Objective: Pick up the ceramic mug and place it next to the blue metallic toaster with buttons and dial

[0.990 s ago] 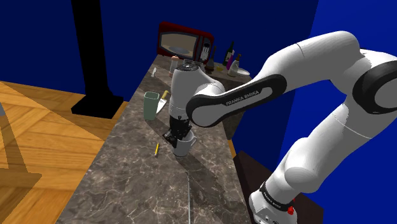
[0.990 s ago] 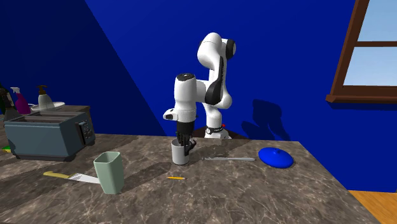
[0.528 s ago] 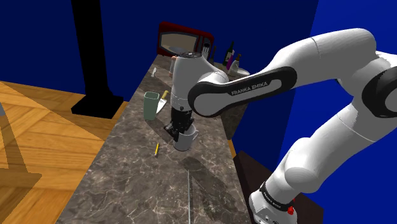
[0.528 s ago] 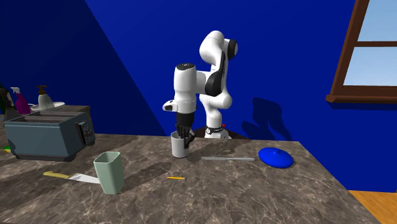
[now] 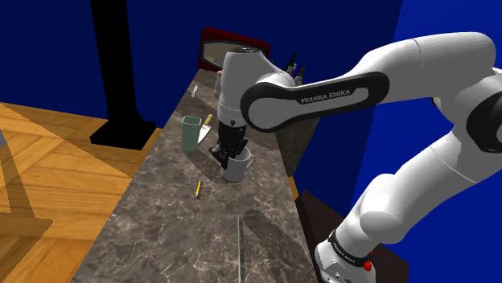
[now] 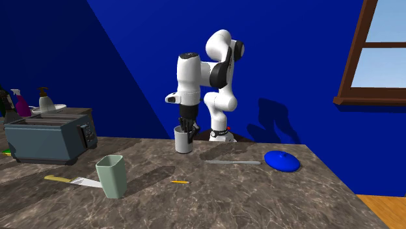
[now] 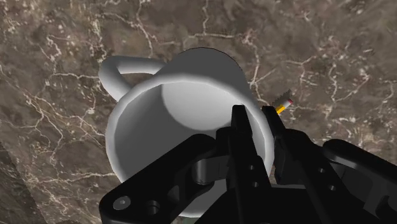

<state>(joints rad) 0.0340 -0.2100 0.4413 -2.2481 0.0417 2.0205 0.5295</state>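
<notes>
Claw points down, fingers nearly together and clamped on the wall of a white mug: one finger inside the rim, the other outside. Mug sits upright directly under the claw, w/ its handle on the side opposite the fingers. Its base is clear of the marble counter. A yellow pencil lies on the counter just past the outer finger. A green cup stands further out, nearer the second exterior view's camera. The grey-blue toaster is well apart from the claw, toward that view's left. A blue disc lies well off on the opposite side.
</notes>
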